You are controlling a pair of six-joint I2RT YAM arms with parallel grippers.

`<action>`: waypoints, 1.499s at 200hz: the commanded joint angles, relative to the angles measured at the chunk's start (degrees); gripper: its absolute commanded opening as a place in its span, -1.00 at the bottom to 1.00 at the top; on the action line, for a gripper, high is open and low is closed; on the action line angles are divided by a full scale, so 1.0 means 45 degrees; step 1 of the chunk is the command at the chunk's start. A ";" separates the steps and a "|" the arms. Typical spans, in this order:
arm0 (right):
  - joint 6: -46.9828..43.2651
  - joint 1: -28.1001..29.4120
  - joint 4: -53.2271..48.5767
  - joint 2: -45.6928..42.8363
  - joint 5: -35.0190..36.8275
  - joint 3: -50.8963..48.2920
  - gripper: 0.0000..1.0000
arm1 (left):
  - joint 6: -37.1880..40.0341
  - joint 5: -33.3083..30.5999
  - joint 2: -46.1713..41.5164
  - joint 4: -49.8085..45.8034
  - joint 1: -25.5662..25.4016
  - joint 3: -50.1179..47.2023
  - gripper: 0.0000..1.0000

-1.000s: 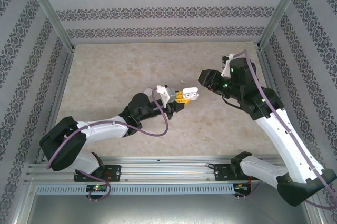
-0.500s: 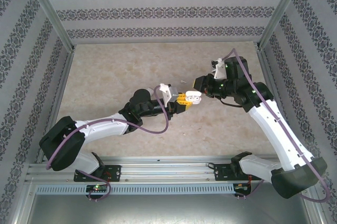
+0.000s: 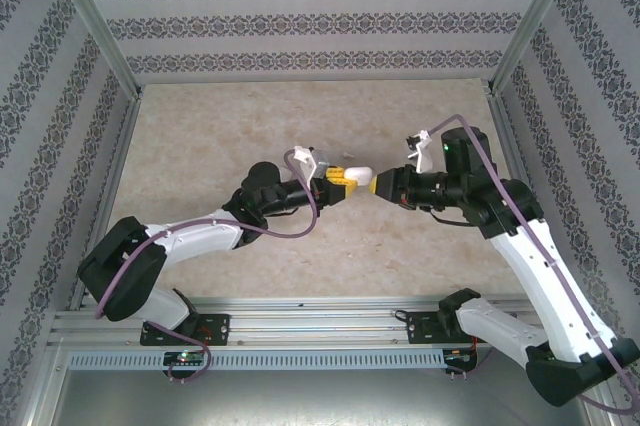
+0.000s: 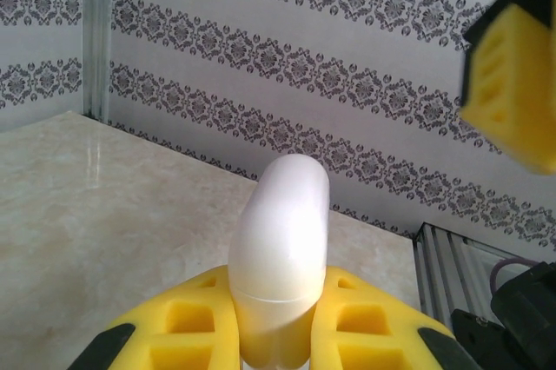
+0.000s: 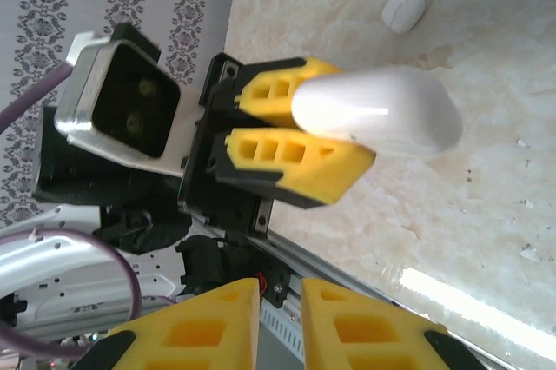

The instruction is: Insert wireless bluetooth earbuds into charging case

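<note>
I count two grippers of mine, the left gripper (image 3: 350,176) and the right gripper (image 3: 378,184), with four yellow fingers (image 5: 295,155) in all. There is one white case (image 4: 280,240) and one small white piece (image 5: 404,9), upper right in my right wrist view.

My overhead camera sits above and behind the arm bases, looking down on the whole table (image 3: 200,136) from well back. The left wrist camera peers close along the left gripper (image 4: 276,300) toward the patterned wall (image 4: 261,57). The right wrist camera looks close over the right gripper (image 5: 280,296) at the left arm. All three share the white case (image 4: 278,240).
</note>
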 commanded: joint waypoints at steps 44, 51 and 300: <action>-0.0469 -0.0034 -0.0849 -0.0105 0.2167 -0.0197 -0.55 | -0.1790 -0.0968 -0.0879 -0.2080 0.1698 0.0092 -1.00; -0.0384 -0.0027 -0.0667 -0.0048 0.2308 -0.0345 -0.54 | -0.1992 -0.1041 -0.1125 -0.2871 0.2081 0.0109 -1.00; -0.1559 0.4428 0.0980 1.4862 0.4978 0.8421 -0.19 | -0.2025 0.0665 0.4222 -1.3052 0.9697 0.3252 -0.53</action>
